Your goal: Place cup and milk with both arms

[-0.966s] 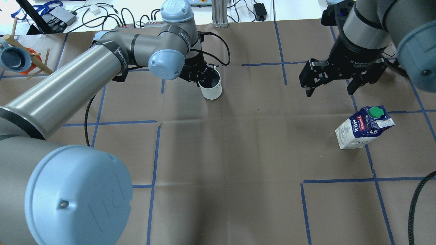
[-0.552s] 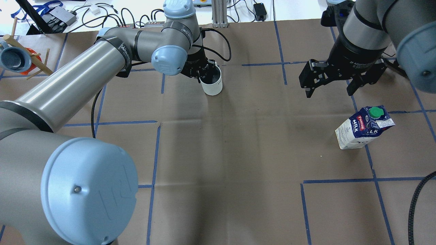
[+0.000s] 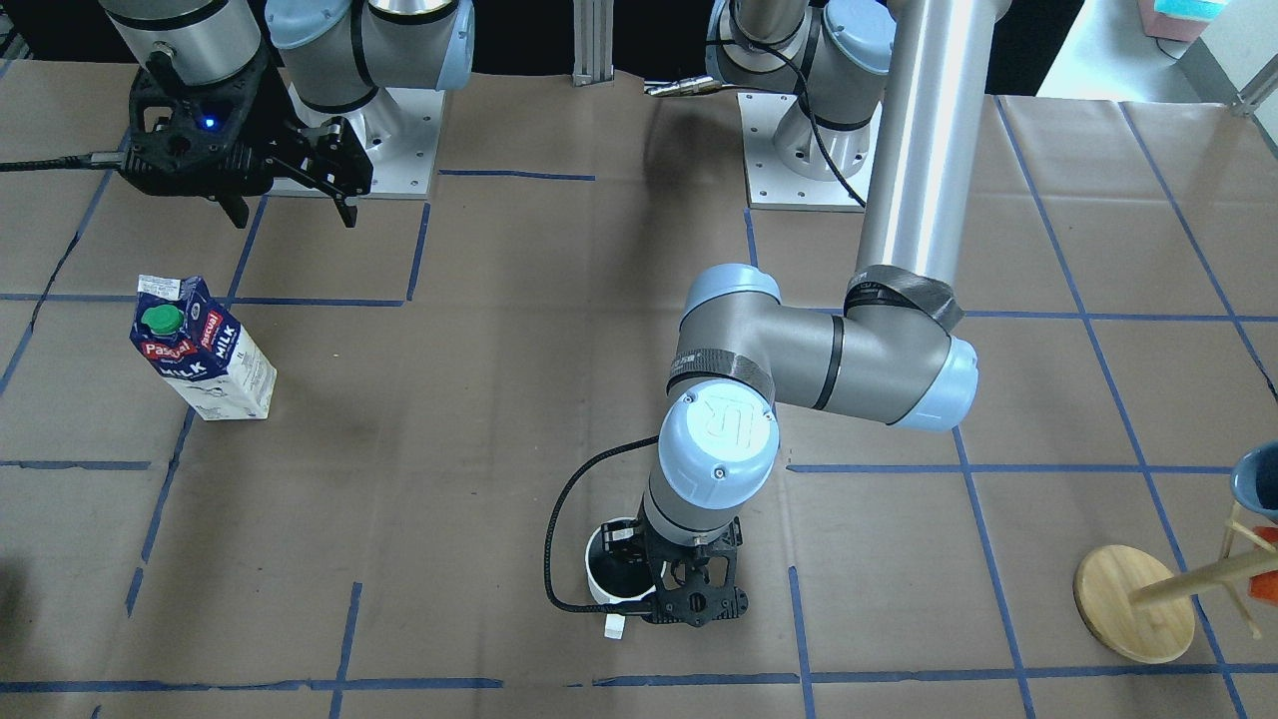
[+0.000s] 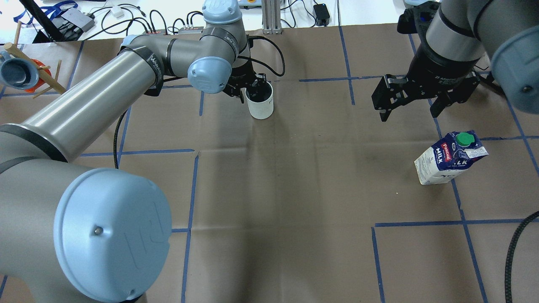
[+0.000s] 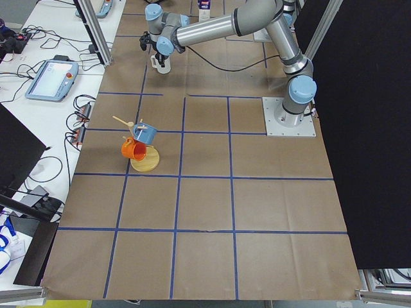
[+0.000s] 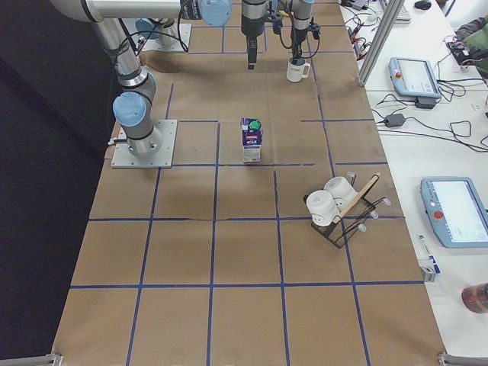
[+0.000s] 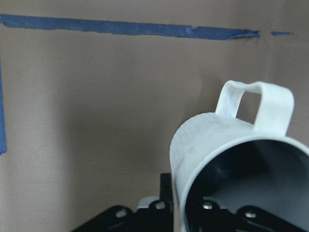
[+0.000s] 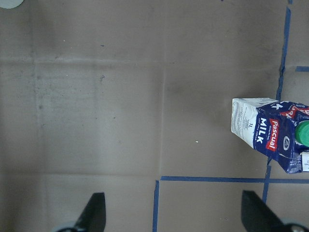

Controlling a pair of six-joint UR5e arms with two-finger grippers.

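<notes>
Upper centre, the left gripper (image 4: 251,89) opens at the cup's rim, letting it go, while the right gripper (image 4: 407,113), spread at upper right, must next drop over the upright milk (image 4: 446,162) at mid-right.

— Silver-grey tubes on the left arm (image 4: 84,105), light-blue domed joint caps (image 3: 719,429) embossed with a UR mark, one small screw near the rim.
— Black strap (image 3: 904,292) with white lettering at the elbow; black ribbed cable (image 3: 555,519) at the wrist.
— Same finish on the right arm (image 4: 452,29). Black skeletal right gripper (image 3: 296,213), blue light (image 3: 208,124) on its body.
— Pale grey square base plates (image 3: 769,185), bolted along the edges.
</notes>
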